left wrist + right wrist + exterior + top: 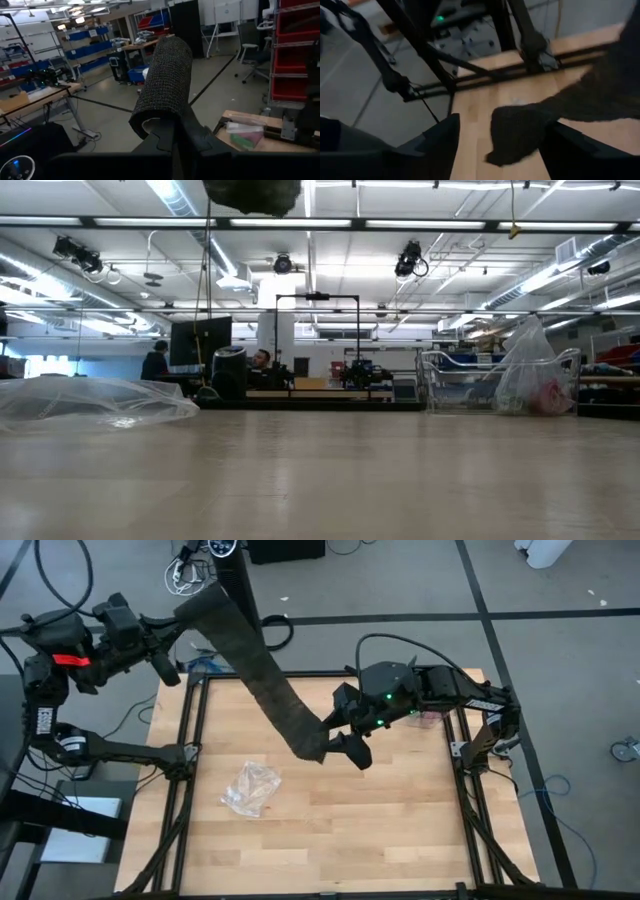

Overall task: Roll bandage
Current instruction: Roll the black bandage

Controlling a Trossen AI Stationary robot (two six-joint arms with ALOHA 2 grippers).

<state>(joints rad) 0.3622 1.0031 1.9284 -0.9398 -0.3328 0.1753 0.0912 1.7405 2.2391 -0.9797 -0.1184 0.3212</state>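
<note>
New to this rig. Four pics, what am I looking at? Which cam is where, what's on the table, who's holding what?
It is a two-arm robot at a wooden table. The overhead picture looks straight down on both arms. The low picture looks level across the tabletop into the room. The other two come from a camera on each wrist.

The left gripper, raised beyond the table's far left corner, is shut on one end of the bandage, a long dark fabric strip. The strip slopes down to the right gripper over the table's middle. Its fingers stand apart on either side of the strip's lower end, which hangs between them; I cannot tell whether they touch it.

A clear plastic bag lies crumpled on the table, nearer the front left.
</note>
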